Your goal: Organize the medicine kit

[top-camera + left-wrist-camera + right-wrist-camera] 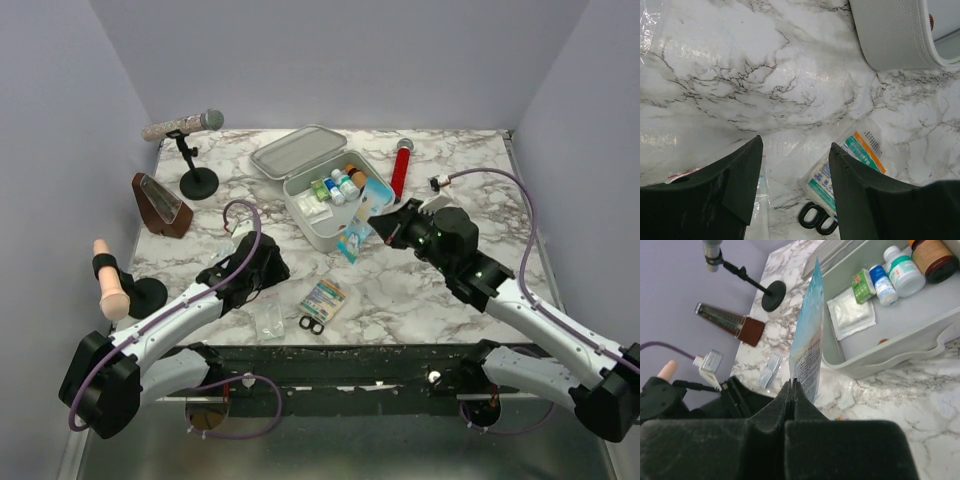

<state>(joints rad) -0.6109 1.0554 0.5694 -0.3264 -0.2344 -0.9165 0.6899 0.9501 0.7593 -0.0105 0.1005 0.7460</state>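
Observation:
The medicine kit (325,238) stands open at the table's middle back, its lid (297,150) laid back to the left. Inside are small bottles (902,272), a green box (862,285) and a white gauze pack (852,315). My right gripper (377,228) (792,382) is shut on a light-blue sachet (352,243) (807,340), held upright just in front of the kit's near wall (890,357). My left gripper (268,272) (795,150) is open and empty, low over the table, left of a printed gauze packet (324,298) (860,155) and black scissor loops (312,324) (816,220).
A red cylinder (401,170) lies right of the kit. A microphone on a stand (198,182), a brown metronome (160,205) and a pink handle on a black base (110,280) stand at the left. A clear plastic bag (268,318) lies near the front edge.

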